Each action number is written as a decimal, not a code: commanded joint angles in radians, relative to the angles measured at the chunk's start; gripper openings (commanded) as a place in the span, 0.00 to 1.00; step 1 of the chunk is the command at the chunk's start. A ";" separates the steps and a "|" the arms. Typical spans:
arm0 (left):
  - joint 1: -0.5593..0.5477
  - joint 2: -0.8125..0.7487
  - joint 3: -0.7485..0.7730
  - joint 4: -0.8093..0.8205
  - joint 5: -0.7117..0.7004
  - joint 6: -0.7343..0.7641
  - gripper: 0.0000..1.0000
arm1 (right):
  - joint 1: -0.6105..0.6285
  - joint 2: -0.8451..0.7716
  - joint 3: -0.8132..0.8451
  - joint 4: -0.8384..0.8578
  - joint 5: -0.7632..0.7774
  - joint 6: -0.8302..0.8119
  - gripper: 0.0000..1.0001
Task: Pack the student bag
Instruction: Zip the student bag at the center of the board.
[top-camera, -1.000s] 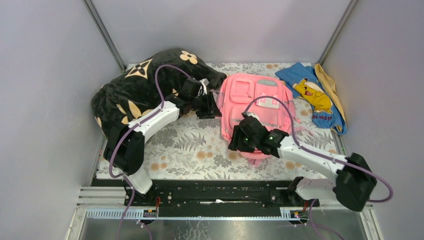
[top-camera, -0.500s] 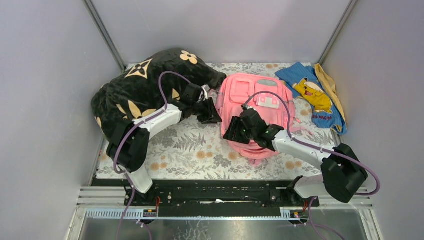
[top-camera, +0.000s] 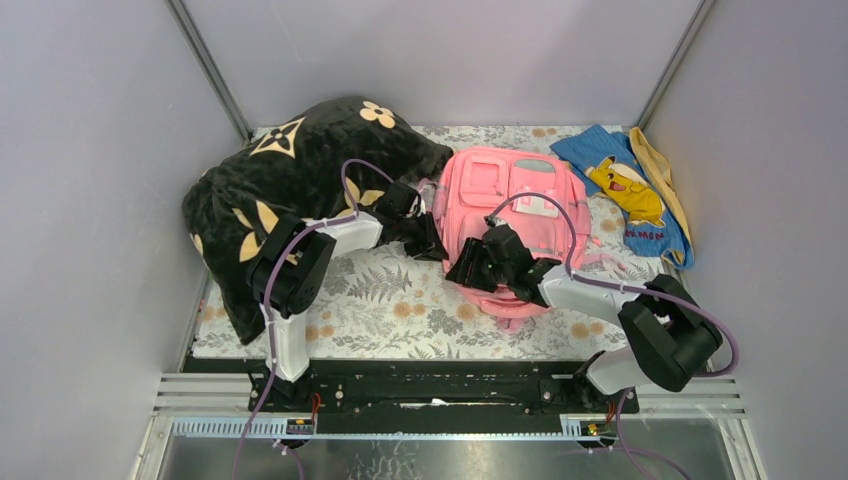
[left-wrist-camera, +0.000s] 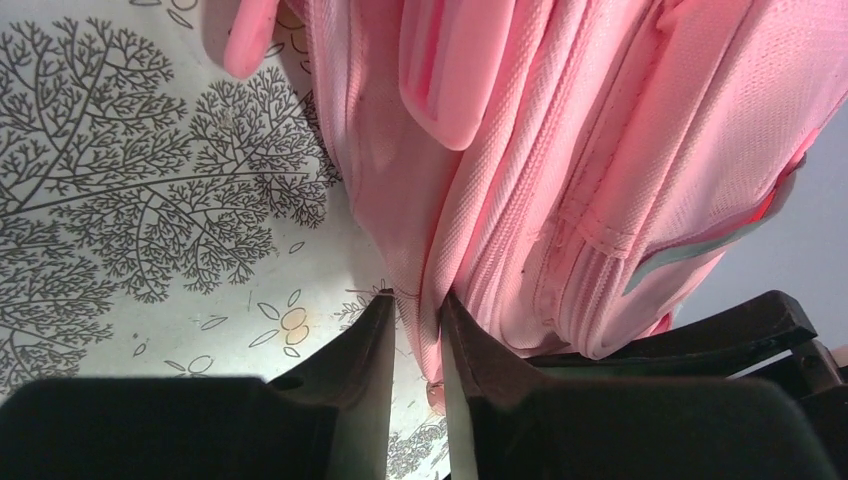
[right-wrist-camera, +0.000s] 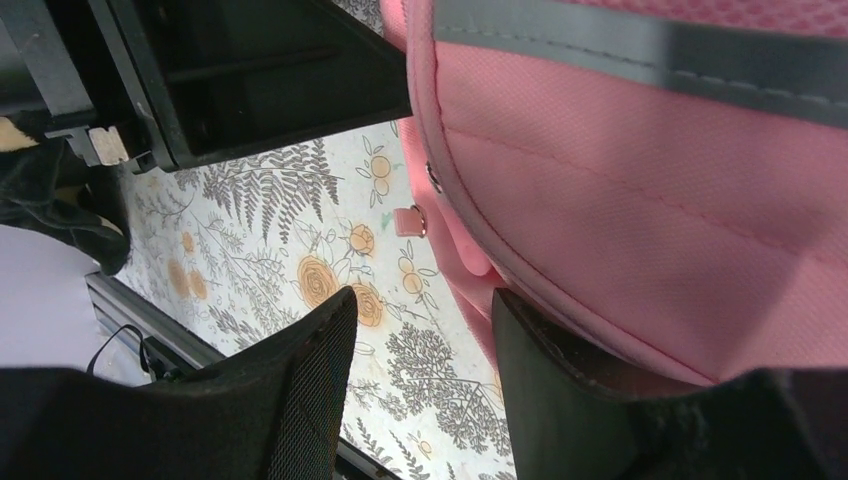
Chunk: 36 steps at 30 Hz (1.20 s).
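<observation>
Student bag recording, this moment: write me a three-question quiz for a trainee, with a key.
1. True or false: the student bag lies on top of the black pillow.
2. The left gripper is at the bag's side: A) facing the pillow, B) facing the right wall, C) farthest from the arms.
3. Which gripper's fingers are spread wide?
Key: 1 false, beside it; 2 A; 3 the right gripper.
</observation>
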<state>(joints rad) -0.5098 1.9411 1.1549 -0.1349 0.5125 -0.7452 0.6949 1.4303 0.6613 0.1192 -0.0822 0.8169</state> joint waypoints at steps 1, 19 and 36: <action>-0.007 0.017 -0.013 0.061 0.031 0.004 0.28 | -0.012 0.050 -0.007 0.150 -0.018 -0.005 0.58; -0.021 0.024 -0.011 0.059 0.047 0.008 0.28 | -0.016 0.093 0.028 0.117 0.076 -0.007 0.56; -0.021 0.048 0.011 0.050 0.056 0.015 0.28 | -0.016 0.146 0.104 0.061 0.114 -0.068 0.69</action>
<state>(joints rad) -0.5220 1.9656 1.1530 -0.0971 0.5392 -0.7452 0.6926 1.5349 0.7410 0.1471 -0.0376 0.7845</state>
